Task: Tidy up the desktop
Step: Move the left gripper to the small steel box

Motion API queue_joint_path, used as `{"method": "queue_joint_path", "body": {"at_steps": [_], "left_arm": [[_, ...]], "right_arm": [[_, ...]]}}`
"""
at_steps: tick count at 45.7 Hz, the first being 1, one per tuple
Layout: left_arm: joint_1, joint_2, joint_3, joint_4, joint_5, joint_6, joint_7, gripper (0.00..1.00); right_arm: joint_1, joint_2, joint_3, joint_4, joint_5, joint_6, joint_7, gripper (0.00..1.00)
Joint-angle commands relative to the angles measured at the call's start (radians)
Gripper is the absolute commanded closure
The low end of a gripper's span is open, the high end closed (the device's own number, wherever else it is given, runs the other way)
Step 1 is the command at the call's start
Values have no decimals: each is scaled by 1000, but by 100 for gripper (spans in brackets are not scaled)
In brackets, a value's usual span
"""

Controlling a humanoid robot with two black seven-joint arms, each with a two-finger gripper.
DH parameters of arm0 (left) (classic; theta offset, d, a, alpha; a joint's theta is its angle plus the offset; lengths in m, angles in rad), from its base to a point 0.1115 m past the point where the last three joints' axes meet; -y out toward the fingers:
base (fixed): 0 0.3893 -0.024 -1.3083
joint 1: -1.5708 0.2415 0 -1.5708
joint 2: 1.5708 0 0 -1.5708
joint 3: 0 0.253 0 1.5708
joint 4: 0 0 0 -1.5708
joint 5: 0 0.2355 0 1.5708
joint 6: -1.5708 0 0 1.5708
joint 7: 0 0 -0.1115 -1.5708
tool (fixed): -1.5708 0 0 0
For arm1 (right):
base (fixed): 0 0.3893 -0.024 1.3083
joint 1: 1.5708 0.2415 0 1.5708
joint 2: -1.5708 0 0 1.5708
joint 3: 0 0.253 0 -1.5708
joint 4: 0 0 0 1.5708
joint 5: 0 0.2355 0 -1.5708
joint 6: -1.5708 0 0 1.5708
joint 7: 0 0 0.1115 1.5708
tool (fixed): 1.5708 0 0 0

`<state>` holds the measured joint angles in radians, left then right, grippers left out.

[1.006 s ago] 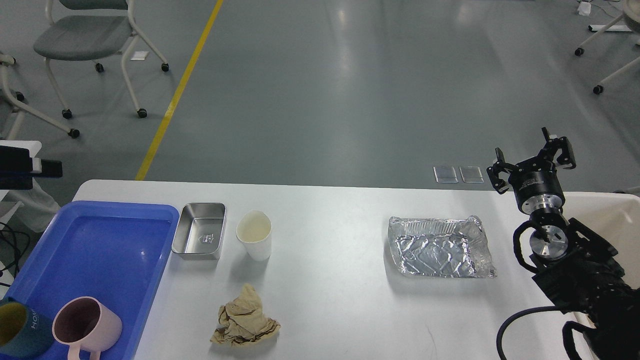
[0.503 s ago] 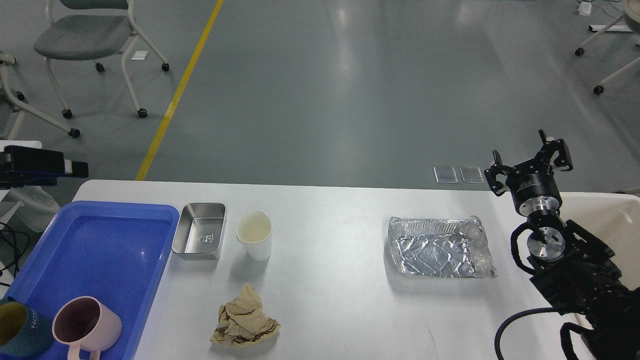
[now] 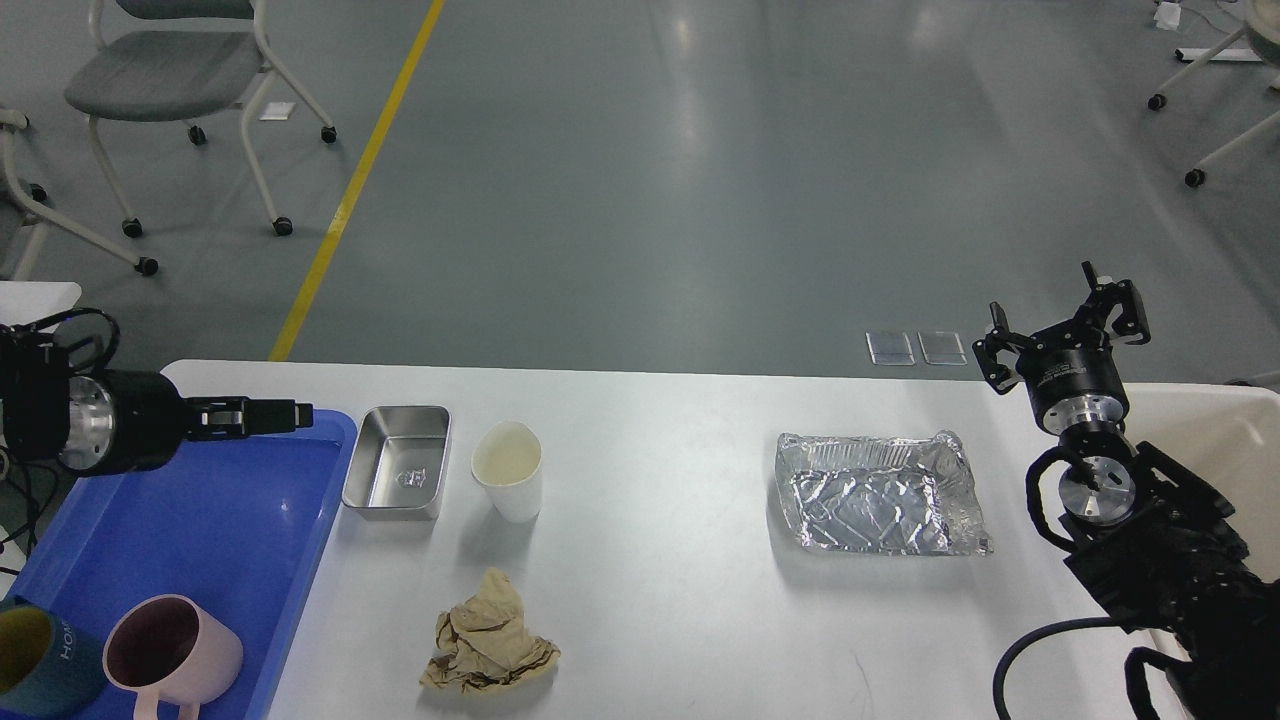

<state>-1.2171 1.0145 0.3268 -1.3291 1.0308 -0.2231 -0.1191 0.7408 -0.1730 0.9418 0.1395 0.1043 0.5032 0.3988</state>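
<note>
The white desktop (image 3: pixel 660 590) holds a steel tin (image 3: pixel 397 475), a white paper cup (image 3: pixel 508 483), a crumpled brown paper wad (image 3: pixel 490 645) and a crumpled foil tray (image 3: pixel 880 493). My left gripper (image 3: pixel 262 416) reaches in from the left over the far edge of the blue tray (image 3: pixel 200 520), pointing at the tin and just short of it. It is seen side-on, so its fingers cannot be told apart. My right gripper (image 3: pixel 1062 322) is open and empty, raised above the desktop's far right corner, to the right of the foil tray.
A pink mug (image 3: pixel 170 655) and a dark teal mug (image 3: pixel 35 660) stand in the blue tray's near corner. A cream bin (image 3: pixel 1235 430) sits at the right edge behind my right arm. Chairs stand on the floor beyond the table.
My left arm has swung in from the left edge, rightward over the blue tray's far edge towards the steel tin. My right gripper has barely moved and stays open.
</note>
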Motion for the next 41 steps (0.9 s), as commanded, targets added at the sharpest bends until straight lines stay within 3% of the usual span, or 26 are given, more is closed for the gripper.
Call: {"method": "queue_joint_path", "body": {"at_steps": [1, 23, 41], "left_arm": [[86, -100, 2, 74, 0, 83, 2, 28], [208, -229, -12, 240, -5, 180, -4, 30], [294, -350, -17, 418, -25, 243, -16, 47]], "right_arm": [[0, 0, 0, 0, 0, 1, 0, 0], [-5, -3, 0, -3, 0, 3, 0, 0], [-6, -5, 0, -1, 0, 3, 0, 0]]}}
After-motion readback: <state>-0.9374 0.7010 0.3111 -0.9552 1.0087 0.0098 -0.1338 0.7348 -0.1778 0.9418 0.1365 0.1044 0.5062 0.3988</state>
